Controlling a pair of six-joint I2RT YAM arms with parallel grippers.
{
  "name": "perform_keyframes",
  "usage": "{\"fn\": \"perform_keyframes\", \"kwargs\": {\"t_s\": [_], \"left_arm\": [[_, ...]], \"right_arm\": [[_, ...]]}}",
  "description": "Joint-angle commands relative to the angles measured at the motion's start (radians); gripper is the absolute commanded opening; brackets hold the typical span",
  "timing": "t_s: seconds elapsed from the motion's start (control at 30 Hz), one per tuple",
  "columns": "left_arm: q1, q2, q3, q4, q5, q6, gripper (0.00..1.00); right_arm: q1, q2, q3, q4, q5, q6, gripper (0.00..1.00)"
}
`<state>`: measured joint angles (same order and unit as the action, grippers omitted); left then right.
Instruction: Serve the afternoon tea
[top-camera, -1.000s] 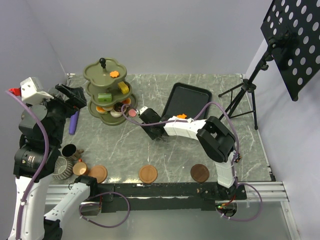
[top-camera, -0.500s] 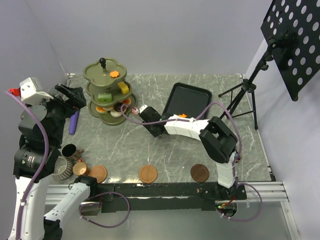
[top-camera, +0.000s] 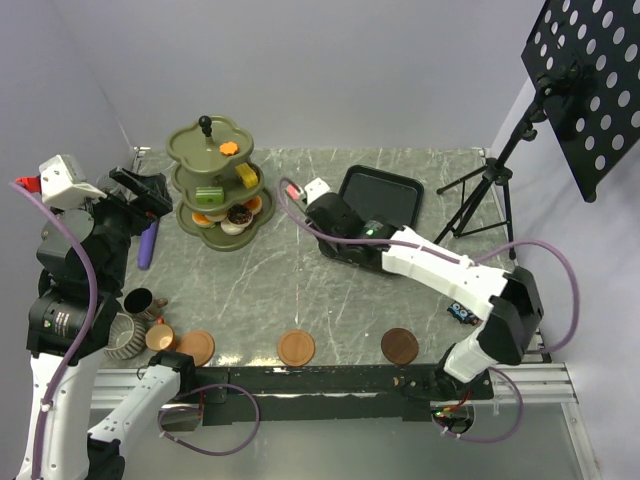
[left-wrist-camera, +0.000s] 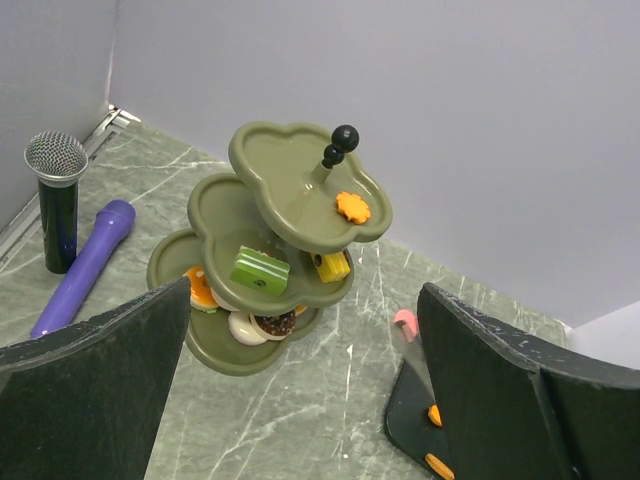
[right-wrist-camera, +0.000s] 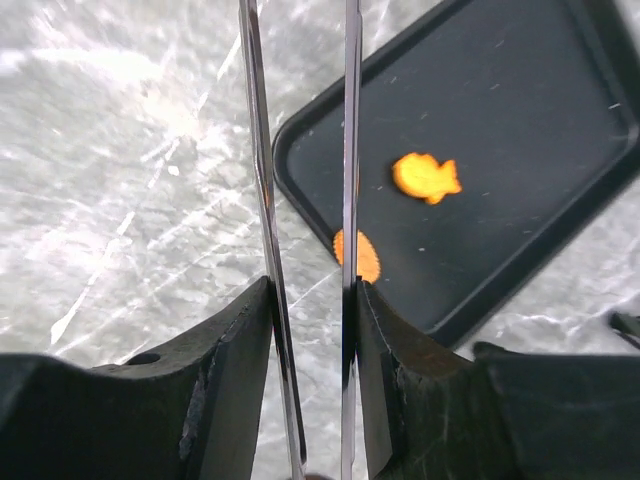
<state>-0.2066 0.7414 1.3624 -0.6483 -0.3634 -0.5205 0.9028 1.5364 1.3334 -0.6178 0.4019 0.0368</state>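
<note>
In the right wrist view the metal tongs (right-wrist-camera: 350, 120) leave the picture at the top edge, so their tips are cut off. One blade covers part of an orange pastry (right-wrist-camera: 367, 258) at the rim of the black tray (right-wrist-camera: 520, 100), and the right edge cuts this tray. In the left wrist view the fingers (left-wrist-camera: 90, 400) of the left end effector (left-wrist-camera: 305, 295) hide the left side of the lowest tier of the stand (left-wrist-camera: 285, 175) and most of the tray. The small pink thing (left-wrist-camera: 405, 322) there is too small to tell if the tongs hold it.
</note>
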Motion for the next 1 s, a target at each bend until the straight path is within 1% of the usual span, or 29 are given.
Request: {"fn": "perform_keyframes", "kwargs": {"t_s": [0.0,0.1,0.27,0.47,0.6,0.87,0.97], "left_arm": [[-0.004,0.000,0.004,0.049,0.009,-0.009,1.00],[-0.005,0.000,0.006,0.053,0.009,-0.006,1.00],[-0.007,-0.005,0.004,0.052,0.012,-0.004,1.00],[-0.013,-0.008,-0.002,0.050,0.017,-0.006,1.00],[-0.017,-0.014,-0.002,0.045,0.012,-0.004,1.00],[-0.020,-0.025,-0.003,0.041,0.000,0.001,1.00],[-0.020,-0.030,-0.002,0.041,-0.005,0.002,1.00]], "right_arm": [[0.021,-0.090,0.159,-0.069,0.052,0.002,0.30],[0.034,-0.084,0.263,-0.085,0.041,-0.028,0.30],[0.087,-0.001,0.465,-0.108,0.051,-0.129,0.30],[0.117,0.132,0.618,-0.059,-0.006,-0.207,0.30],[0.120,0.241,0.751,-0.071,-0.035,-0.241,0.30],[0.119,0.385,0.886,-0.069,-0.075,-0.262,0.31],[0.117,0.419,0.924,-0.094,-0.077,-0.255,0.34]]}}
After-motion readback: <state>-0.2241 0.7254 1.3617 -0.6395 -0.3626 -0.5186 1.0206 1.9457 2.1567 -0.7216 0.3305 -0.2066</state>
